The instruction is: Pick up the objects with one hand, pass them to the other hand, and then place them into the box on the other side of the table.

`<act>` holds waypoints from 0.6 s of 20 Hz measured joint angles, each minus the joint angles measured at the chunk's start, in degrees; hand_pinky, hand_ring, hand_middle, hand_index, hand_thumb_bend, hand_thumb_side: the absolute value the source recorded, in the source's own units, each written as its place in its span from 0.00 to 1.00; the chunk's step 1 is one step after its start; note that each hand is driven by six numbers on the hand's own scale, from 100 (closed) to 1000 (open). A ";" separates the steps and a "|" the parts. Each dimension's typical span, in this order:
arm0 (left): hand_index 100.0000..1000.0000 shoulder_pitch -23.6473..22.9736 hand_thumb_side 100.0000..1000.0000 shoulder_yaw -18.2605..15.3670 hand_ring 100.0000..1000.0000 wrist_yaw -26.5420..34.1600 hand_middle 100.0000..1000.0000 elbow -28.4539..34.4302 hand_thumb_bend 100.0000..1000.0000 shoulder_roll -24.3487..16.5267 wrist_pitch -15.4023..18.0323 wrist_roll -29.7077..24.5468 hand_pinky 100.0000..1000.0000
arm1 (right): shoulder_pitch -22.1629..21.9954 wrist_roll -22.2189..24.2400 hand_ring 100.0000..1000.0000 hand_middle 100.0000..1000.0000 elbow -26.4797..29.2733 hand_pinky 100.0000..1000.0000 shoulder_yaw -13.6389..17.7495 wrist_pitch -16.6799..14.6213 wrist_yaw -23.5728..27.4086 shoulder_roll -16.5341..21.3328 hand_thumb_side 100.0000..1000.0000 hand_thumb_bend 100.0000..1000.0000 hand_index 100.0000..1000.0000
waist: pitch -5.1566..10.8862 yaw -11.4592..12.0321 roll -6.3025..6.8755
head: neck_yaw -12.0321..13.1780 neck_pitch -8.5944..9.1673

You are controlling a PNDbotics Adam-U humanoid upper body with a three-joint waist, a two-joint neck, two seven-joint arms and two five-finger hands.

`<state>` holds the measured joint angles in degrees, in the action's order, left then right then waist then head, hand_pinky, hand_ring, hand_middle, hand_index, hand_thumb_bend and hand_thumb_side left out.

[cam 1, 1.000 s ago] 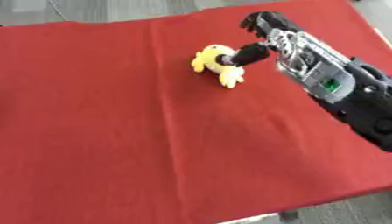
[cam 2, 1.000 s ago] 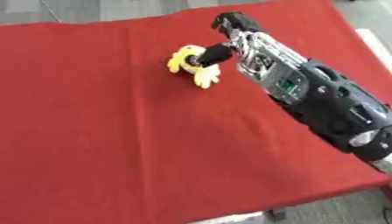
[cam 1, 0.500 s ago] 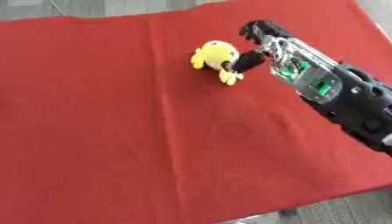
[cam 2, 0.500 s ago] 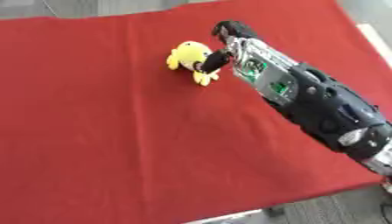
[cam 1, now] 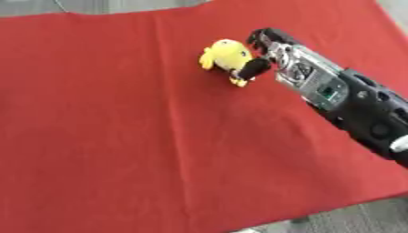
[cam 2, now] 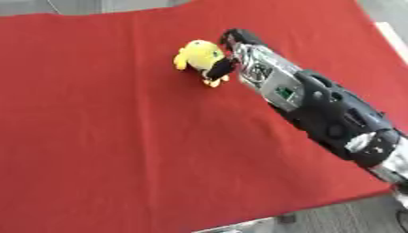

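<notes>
A small yellow plush toy (cam 1: 226, 56) with orange feet lies on the red tablecloth (cam 1: 119, 136) near the far middle. My right hand (cam 1: 275, 50) reaches in from the right, its back towards the camera. Its thumb (cam 1: 253, 68) curls against the toy's near side and its fingers stay apart from the thumb, so the hand is not shut on the toy. The toy seems to touch the cloth still. My left hand shows in neither view. No box is in view.
The red cloth covers the whole table. Its near edge (cam 2: 239, 223) runs along the bottom right, with grey floor beyond. A pale strip (cam 2: 390, 36) shows past the cloth's right edge.
My right hand has come down beside the toy and its thumb and fingers are still open. The toy has turned a little beside the hand.
</notes>
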<state>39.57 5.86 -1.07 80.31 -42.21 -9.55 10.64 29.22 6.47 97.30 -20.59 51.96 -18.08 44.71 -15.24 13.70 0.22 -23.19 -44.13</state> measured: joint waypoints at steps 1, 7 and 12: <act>0.64 0.13 0.37 0.00 0.62 0.00 0.54 0.00 0.00 0.00 0.00 0.01 0.92 | 0.02 -0.54 0.80 0.76 -0.32 0.79 -0.01 0.01 0.53 -0.07 0.22 0.40 0.84 | -0.10 0.17 0.00 | -0.11 0.08; 0.63 0.34 0.37 0.00 0.62 0.00 0.54 0.01 0.00 0.43 0.00 0.02 0.92 | 0.31 -2.86 0.81 0.77 -2.73 0.81 -0.01 -0.01 2.54 -0.07 0.21 0.39 0.85 | -0.96 0.58 0.00 | -0.72 0.96; 0.63 0.50 0.36 -0.01 0.62 -0.04 0.54 0.02 0.00 0.50 0.01 0.03 0.92 | 0.98 -4.27 0.79 0.71 -3.85 0.80 0.20 -0.07 3.97 -0.07 0.10 0.35 0.79 | -1.21 0.82 0.00 | -1.16 1.20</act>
<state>40.07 5.86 -1.12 80.33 -41.71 -9.54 10.67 30.21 2.20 93.45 -20.39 51.89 -14.11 44.64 -16.46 14.52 0.22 -24.35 -42.93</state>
